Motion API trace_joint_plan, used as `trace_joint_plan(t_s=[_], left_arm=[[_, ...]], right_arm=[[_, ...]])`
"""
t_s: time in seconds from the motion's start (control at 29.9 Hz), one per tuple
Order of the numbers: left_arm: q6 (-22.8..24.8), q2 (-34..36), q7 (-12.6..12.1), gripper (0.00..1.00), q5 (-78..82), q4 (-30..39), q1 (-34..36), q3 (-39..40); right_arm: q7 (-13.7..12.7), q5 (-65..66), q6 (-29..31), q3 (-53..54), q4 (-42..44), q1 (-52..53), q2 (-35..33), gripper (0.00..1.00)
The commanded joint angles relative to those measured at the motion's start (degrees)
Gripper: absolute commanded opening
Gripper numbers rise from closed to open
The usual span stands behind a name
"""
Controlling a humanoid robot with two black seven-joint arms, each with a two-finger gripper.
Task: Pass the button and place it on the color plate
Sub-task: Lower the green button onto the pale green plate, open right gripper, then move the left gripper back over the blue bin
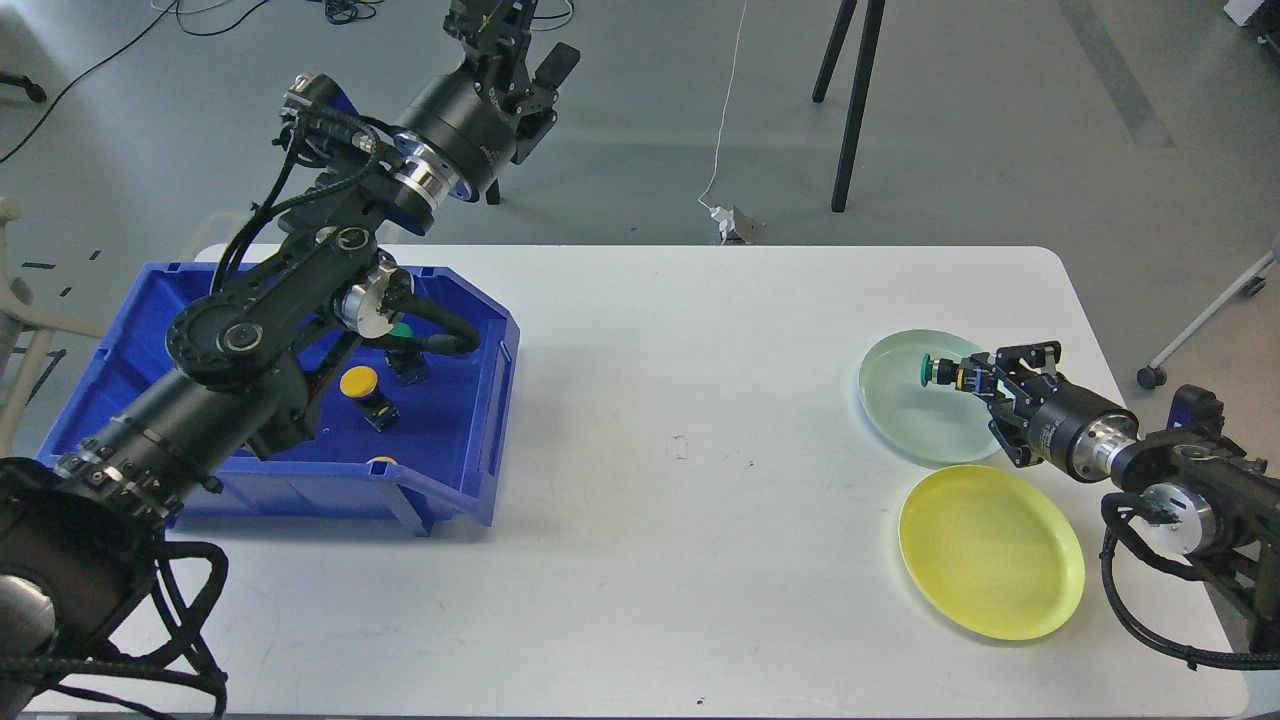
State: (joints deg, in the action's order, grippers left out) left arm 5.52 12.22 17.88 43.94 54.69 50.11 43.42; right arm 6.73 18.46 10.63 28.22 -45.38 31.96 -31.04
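Green button (938, 372) clamped in right gripper (972, 380) over matching green plate (925, 400), tabletop's right edge; left gripper (515, 60) raised clear, jaw state unclear.

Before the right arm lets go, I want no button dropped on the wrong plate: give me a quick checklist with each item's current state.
1. Right gripper has the green button between its jaws: ok.
2. Button is over the pale green plate, not the yellow plate: ok, colors match.
3. Button low enough to release without bouncing: cannot tell, its height above the plate is unclear from the head view.
4. Green plate has no other button on it: ok.
5. Left gripper is raised beyond the blue bin, away from the plates: ok.
6. Yellow button remains in the bin for the next pass: ok.
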Motion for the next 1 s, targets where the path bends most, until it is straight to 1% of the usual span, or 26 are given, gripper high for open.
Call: trace_joint_plan(t_s=[0.0, 0.07, 0.13, 0.4, 0.6, 0.74, 0.77, 0.84, 0.9, 0.97], left_arm=[[0.0, 0.0, 0.0, 0.99, 0.0, 0.0, 0.0, 0.0], [0.3, 0.1, -0.4, 0.99, 0.0, 0.0, 0.0, -0.2], [0.4, 0.1, -0.4, 0.99, 0.2, 0.0, 0.1, -0.4], [0.4, 0.1, -0.3, 0.99, 0.2, 0.1, 0.3, -0.4], [0.4, 1.1, -0.2, 0.99, 0.2, 0.1, 0.2, 0.1], [-0.1, 1.7, -0.1, 0.99, -0.1, 0.2, 0.3, 0.4], [-0.2, 2.2, 0.0, 0.99, -0.2, 0.3, 0.3, 0.6], [-0.2, 3.6, -0.1, 0.99, -0.4, 0.7, 0.3, 1.7], [-0.1, 5.2, -0.2, 0.99, -0.4, 0.8, 0.3, 3.4], [-0.1, 7.0, -0.1, 0.99, -0.3, 0.9, -0.1, 3.2]], right_arm=[[0.0, 0.0, -0.3, 0.1, 0.0, 0.1, -0.1, 0.48], [0.0, -0.2, -0.3, 0.2, -0.1, 0.2, -0.2, 0.56], [0.0, -0.2, -0.1, 0.3, -0.1, 0.4, -0.2, 0.59], [0.0, -0.4, 0.1, 1.0, -1.7, 0.5, -0.9, 0.65], [0.0, -0.6, 0.9, 5.5, -2.3, 1.4, -6.0, 0.71], [0.0, -1.1, 3.9, 12.2, -2.1, 2.3, -9.5, 0.73], [0.0, -1.2, 4.7, 15.3, -2.0, 2.5, -10.8, 0.75], [0.0, -1.2, 6.7, 21.9, -2.0, 2.7, -12.1, 0.76], [0.0, -1.2, 8.6, 28.6, -1.7, 2.7, -12.4, 0.81], [0.0, -1.8, 9.4, 33.2, -1.6, 2.7, -12.4, 0.84]])
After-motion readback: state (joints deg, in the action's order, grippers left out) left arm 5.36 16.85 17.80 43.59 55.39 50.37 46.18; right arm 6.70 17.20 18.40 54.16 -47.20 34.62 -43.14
